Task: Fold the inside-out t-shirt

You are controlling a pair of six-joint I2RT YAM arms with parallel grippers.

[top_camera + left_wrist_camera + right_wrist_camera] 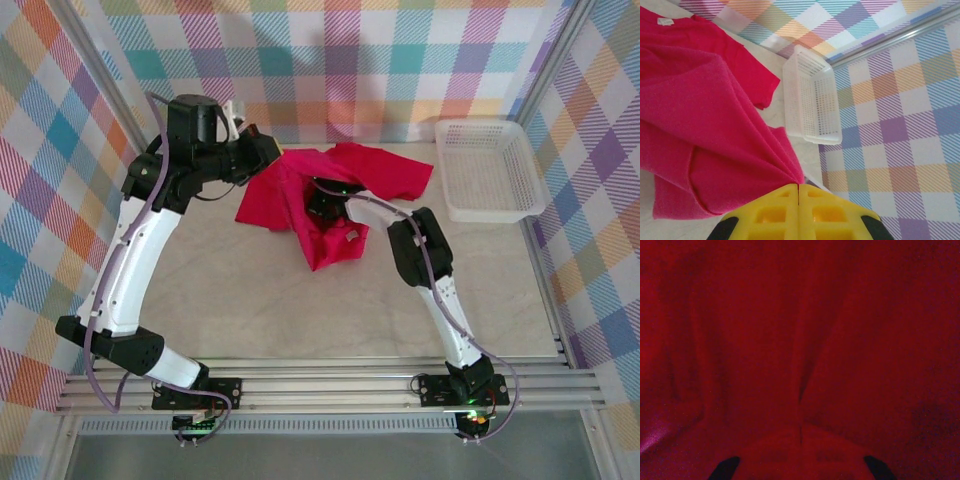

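A: Saw left fingers pressed flat together, pinching a raised peak of the t-shirt. Found right fingers shut too, buried in red cloth with a crease running into their seam. Judged that pinched as well.
B: Noted. Saw t-shirt bunched mid-desk. Judged it light, limp, not slippery. Would have gripped hems or shoulder seams, not mid-panel.
A: Agreed. Spotted white basket just beside one sleeve. Judged it a snag risk when spreading.
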